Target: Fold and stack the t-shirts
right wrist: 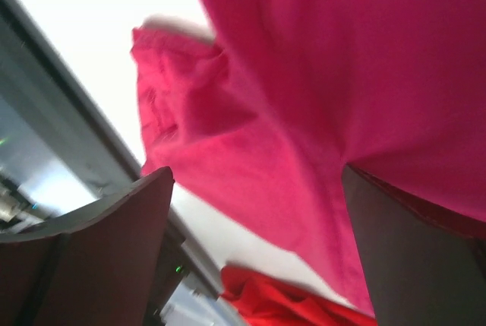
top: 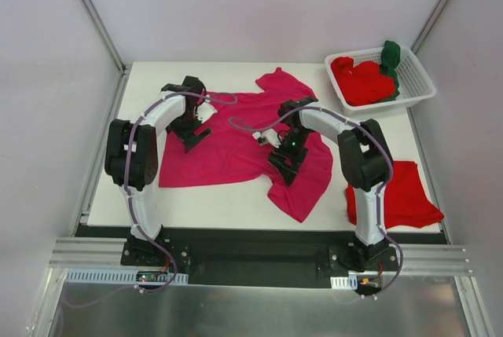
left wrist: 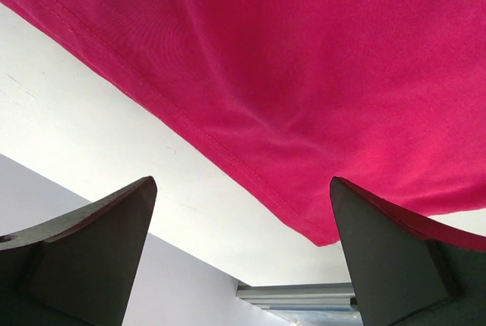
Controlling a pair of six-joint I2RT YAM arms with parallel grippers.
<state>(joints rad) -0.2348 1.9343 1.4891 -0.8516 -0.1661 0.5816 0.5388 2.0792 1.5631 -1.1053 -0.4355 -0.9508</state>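
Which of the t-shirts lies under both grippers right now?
The magenta-pink t-shirt, spread out in the middle. One red t-shirt lies at the near right edge; the other red shirts and the dark green t-shirt are in the basket.

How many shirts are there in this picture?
4 I can tell apart: a pink shirt spread mid-table, a red shirt at its near right corner, and a red bundle and a green shirt in the basket. The bundle may hide more.

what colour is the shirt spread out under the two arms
The shirt is plain magenta-pink; it shows best in the top external view.
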